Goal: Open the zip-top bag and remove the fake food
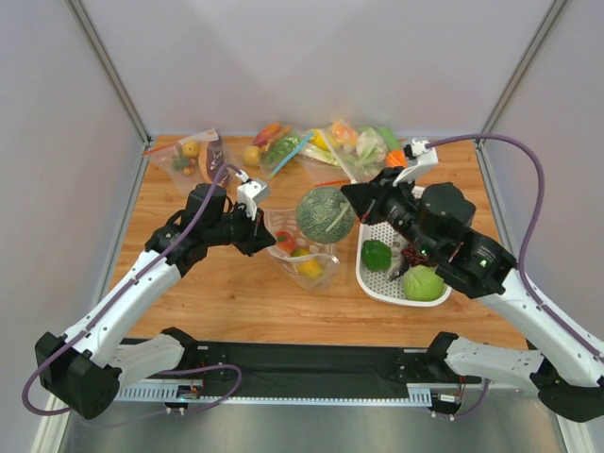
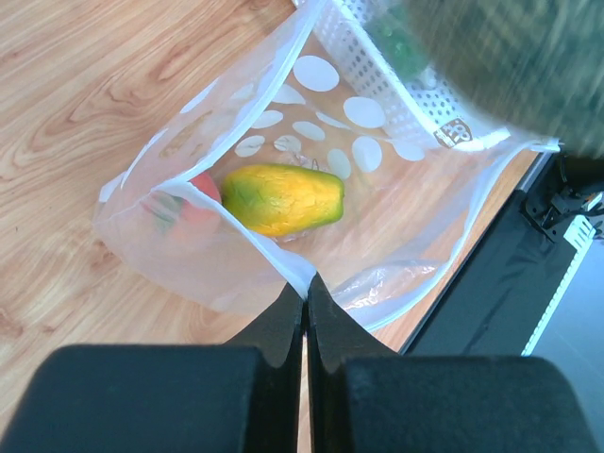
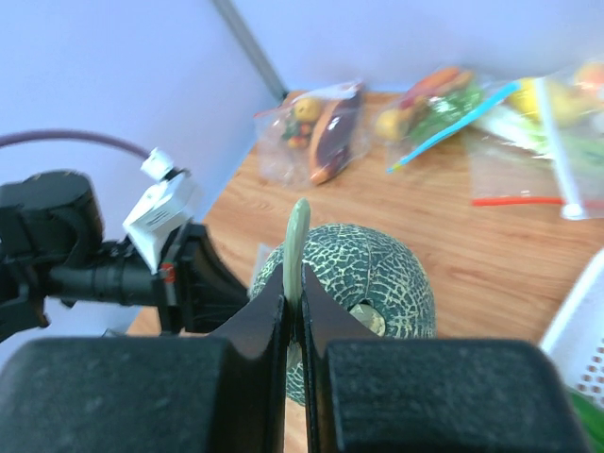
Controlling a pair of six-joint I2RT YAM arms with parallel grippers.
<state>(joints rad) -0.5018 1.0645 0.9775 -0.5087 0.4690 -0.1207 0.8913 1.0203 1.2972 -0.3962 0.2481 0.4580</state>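
The left fingers [image 2: 279, 326] were closed tight on the rim of the dotted bag [image 2: 415, 217], mid-tabletop [image 1: 208, 293], with the yellow fruit [image 2: 283, 198] and peach [image 2: 203, 189] inside. The right fingers [image 3: 264, 311] pinched the stem of the bumpy grey-green ball [image 3: 368, 274], which hung above the bag. I'd carry it clear slowly.
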